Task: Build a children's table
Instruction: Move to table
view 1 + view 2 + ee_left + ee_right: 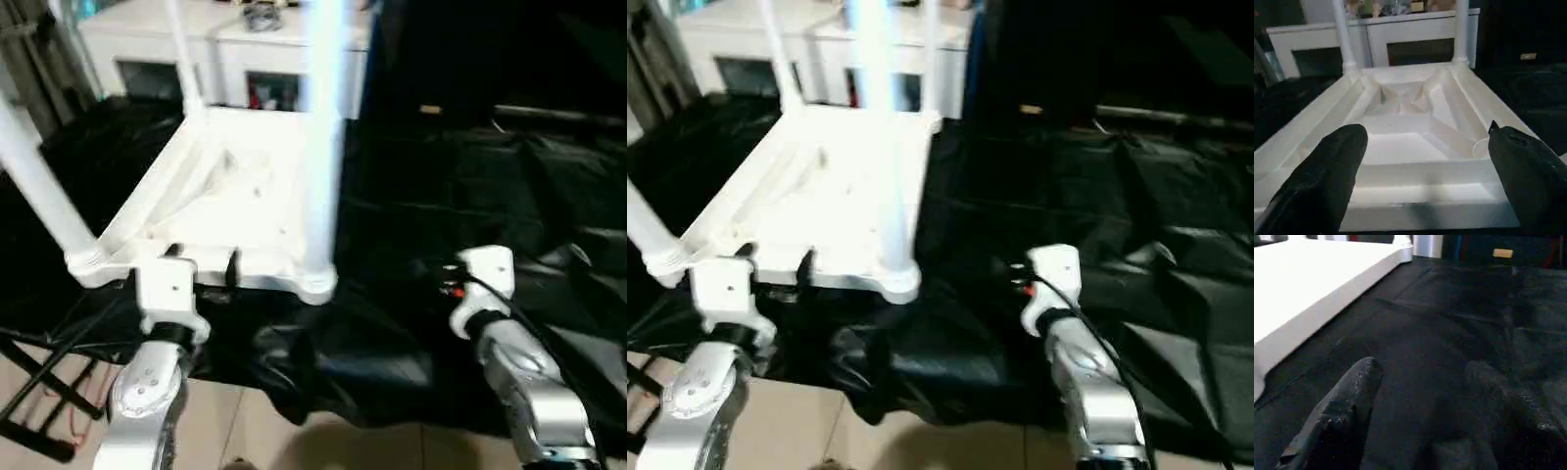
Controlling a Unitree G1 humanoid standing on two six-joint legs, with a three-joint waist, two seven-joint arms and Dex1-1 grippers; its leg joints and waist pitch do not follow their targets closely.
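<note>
**Upturned table on the black cloth, both claws spread and empty**

While the children's table [240, 211] lies upside down on the black-draped work table [470, 196], its ribbed underside faces up and white tubular legs stand upright from its corner sockets. One leg [321, 137] rises from the near corner socket, another [39, 186] leans out from the corner on the robot's left, and two thinner-looking ones stand at the far corners, in front of a white cabinet [220, 49].

The left arm reaches forward, its silver forearm rising from the lower edge and its white wrist block sitting just before the tabletop's near edge. The left gripper [203, 264] points at that edge with its two black fingers [1327, 171] spread wide, one to either side of the near rim in the wrist view; they grasp nothing.

The right arm comes up from the lower right, bent inward, with a black cable running along the forearm. The right gripper [1425, 396] hangs low over bare black cloth, beside the table's near corner and apart from it. Its fingers are parted and empty.
</note>
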